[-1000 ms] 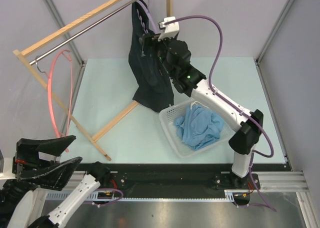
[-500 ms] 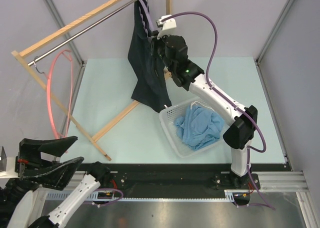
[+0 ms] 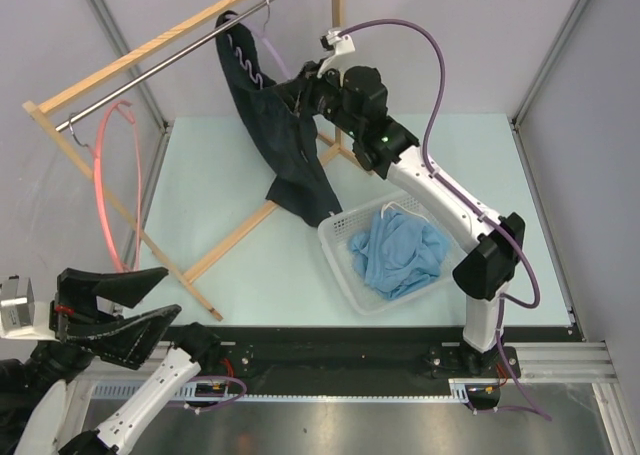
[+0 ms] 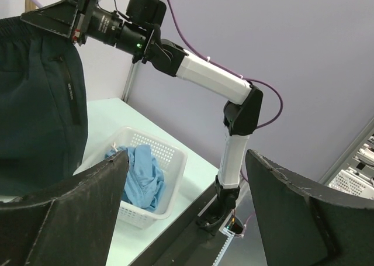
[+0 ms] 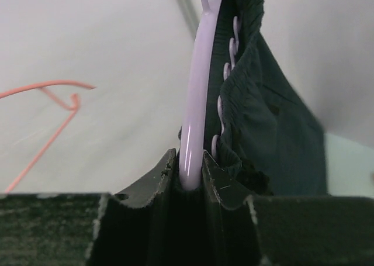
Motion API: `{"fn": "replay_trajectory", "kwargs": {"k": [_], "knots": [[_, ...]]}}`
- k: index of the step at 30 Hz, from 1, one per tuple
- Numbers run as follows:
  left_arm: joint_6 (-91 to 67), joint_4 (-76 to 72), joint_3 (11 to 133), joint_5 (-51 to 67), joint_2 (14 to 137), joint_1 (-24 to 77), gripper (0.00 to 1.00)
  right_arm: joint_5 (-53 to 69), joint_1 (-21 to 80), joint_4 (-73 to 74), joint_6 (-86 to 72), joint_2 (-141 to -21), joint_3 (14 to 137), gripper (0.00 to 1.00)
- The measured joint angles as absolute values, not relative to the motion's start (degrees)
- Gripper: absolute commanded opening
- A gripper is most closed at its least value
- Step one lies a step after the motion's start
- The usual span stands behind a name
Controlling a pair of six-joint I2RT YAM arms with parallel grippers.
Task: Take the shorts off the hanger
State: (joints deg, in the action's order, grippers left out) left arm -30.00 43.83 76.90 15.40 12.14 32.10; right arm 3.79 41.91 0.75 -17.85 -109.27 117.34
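Note:
The dark navy shorts point(image 3: 285, 150) hang from a lilac hanger point(image 3: 268, 55) hooked on the metal rail point(image 3: 190, 47). My right gripper point(image 3: 300, 87) is shut on the hanger's lower right arm. In the right wrist view the lilac bar point(image 5: 196, 90) runs up from between my closed fingers point(image 5: 190, 161), with the gathered waistband point(image 5: 274, 125) just to its right. The sky-blue shorts point(image 3: 400, 255) lie crumpled in the white basket point(image 3: 335, 240). At the near left corner my left gripper point(image 3: 170, 292) stands open and holds nothing.
The wooden rack frame point(image 3: 150, 45) crosses the back left, and its floor brace point(image 3: 230, 240) reaches toward the basket. An empty red hanger point(image 3: 105, 175) hangs at the rail's left end. The left wrist view shows the basket point(image 4: 175, 155) and dark shorts point(image 4: 35, 120).
My right gripper has shut on the lilac hanger. The hanger and dark shorts have swung left and tilted along the rail. The left arm shifted slightly.

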Motion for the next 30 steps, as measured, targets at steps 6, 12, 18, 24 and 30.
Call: {"fn": "replay_trajectory", "kwargs": {"k": [6,12,18,24,30], "knots": [[-31.09,42.54,74.39,15.51,11.66,32.10,0.86,13.65,40.71,-8.60,-32.40,-105.75,108.86,0.00],[-32.47,41.95,72.84,15.75,11.38,32.10,0.86,19.07,38.37,-22.96,-47.79,-105.03,100.90,0.00],[-32.99,41.21,72.75,15.73,10.63,32.10,0.86,21.37,37.76,-30.85,-57.49,-104.90,99.92,0.00],[-33.21,40.86,71.81,15.75,10.28,32.10,0.86,21.91,37.56,-38.46,-64.25,-104.40,96.38,0.00],[-33.23,40.82,71.72,15.73,10.22,32.10,0.86,22.37,37.74,-40.95,-65.45,-100.44,90.32,0.00]]}}
